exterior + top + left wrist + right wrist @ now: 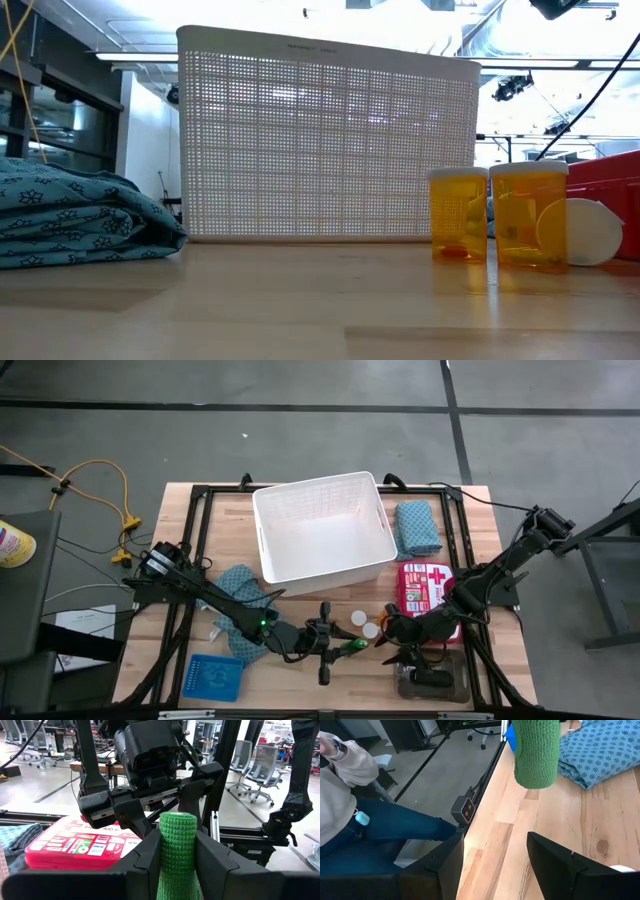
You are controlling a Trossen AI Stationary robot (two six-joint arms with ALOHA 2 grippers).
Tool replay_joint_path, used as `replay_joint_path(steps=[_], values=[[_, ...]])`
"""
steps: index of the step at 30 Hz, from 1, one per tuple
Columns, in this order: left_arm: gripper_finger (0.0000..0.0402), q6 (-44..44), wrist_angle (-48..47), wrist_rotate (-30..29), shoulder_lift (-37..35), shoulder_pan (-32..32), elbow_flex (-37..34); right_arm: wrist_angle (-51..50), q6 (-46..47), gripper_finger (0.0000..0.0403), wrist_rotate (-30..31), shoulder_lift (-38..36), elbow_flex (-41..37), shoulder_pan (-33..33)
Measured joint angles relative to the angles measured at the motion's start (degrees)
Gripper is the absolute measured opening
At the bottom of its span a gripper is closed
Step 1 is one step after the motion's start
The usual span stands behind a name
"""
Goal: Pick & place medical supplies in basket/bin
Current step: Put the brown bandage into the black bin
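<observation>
**Green roll held between two arms at the near edge**

From the left, we see the left gripper [338, 647] with its jaws clamped on the green bandage roll [176, 851], long axis pointing right at the right gripper [393, 641], whose jaws stand open and empty just beside it; the basket [322, 525] lies farther back on the bench [300, 600]. We count two teal cloths [243, 588], one blue tray [214, 677], two pill bottles [458, 213], one red first-aid kit [426, 587].

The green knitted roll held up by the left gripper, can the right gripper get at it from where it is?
Probably yes: the green knitted roll hangs just ahead of the open right gripper, nothing between them.
</observation>
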Motion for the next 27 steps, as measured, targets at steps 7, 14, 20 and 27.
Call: replay_joint_path(steps=[7,14,20,27], values=[[0.0094,0.8,1.6,0.0,0.0,0.2,0.0,0.0,0.0,0.0206,0.8,0.0,0.0,0.0],[0.0094,4.2,5.6,0.0,0.0,0.3,0.0,1.0,-1.7,0.0206,10.1,0.0,0.0,-0.5],[0.0094,5.2,7.0,0.0,0.0,0.6,0.0,6.2,-5.1,0.0206,10.6,0.3,0.0,-2.6],[0.0094,5.1,7.0,0.0,0.0,1.2,0.0,8.6,-7.5,0.0206,10.1,0.6,0.0,-4.6]])
